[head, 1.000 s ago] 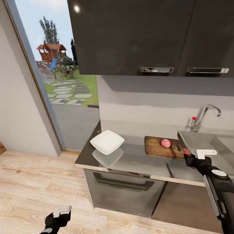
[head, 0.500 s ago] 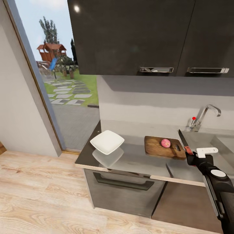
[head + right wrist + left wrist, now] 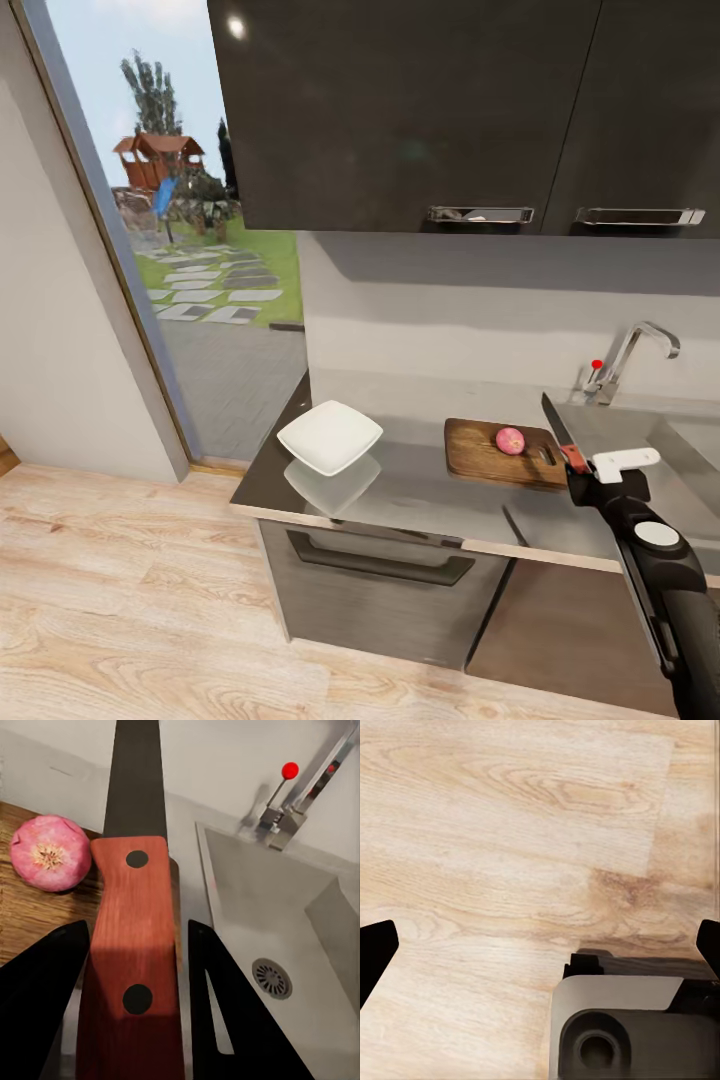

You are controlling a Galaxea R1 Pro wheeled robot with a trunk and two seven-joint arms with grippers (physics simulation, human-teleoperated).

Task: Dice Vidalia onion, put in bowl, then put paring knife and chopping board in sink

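The surface (image 3: 420, 490) carries the sink (image 3: 690, 440) at its right end, the chopping board (image 3: 490, 455) just beside the basin, and the bowl (image 3: 330, 437) near the left corner. The Vidalia onion (image 3: 510, 440) rests near the middle of the board. The right gripper (image 3: 590, 478), jaws clamped on the paring knife (image 3: 560, 432), hovers at the board's sink-side edge; the blade's long axis points toward the back wall, the onion just left of it. The left gripper (image 3: 540, 952) has its jaws apart above the floor.

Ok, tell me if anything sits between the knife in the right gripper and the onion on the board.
Nothing visible does. The right gripper holds the paring knife just past the chopping board's sink-side end, and the board surface around the Vidalia onion is bare.
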